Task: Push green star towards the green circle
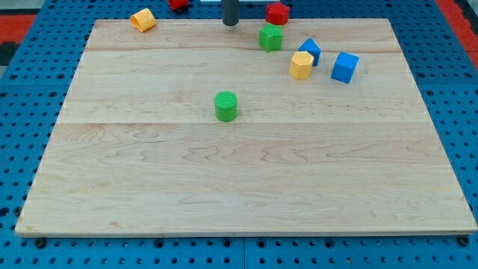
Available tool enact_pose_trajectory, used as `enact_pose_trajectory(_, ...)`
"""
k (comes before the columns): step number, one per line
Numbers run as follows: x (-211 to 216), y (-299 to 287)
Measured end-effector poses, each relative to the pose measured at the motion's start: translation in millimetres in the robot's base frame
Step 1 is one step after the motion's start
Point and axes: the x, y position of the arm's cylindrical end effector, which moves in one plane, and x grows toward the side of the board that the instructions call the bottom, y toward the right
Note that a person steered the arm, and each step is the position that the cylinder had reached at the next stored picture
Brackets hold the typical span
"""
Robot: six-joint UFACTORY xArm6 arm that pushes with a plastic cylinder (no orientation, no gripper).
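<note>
The green star [271, 36] lies near the board's top edge, right of centre. The green circle [225, 105], a short cylinder, stands near the middle of the board, below and left of the star. My tip [231, 23] is at the view's top, at the board's top edge, up and to the left of the green star with a gap between them.
A red block [278, 12] sits just above the star. A yellow block [302, 65] and two blue blocks [310, 50] [344, 67] lie to the star's lower right. A yellow block [143, 19] is at top left; another red block [178, 4] shows at the top edge.
</note>
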Motion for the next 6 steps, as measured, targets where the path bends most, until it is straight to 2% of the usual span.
enact_pose_trajectory(1, 1.8, 41.3)
enact_pose_trajectory(2, 8.8, 142.5)
enact_pose_trajectory(3, 59.1, 116.0)
enact_pose_trajectory(4, 65.4, 39.9)
enact_pose_trajectory(5, 21.8, 66.1)
enact_pose_trajectory(6, 13.7, 22.5)
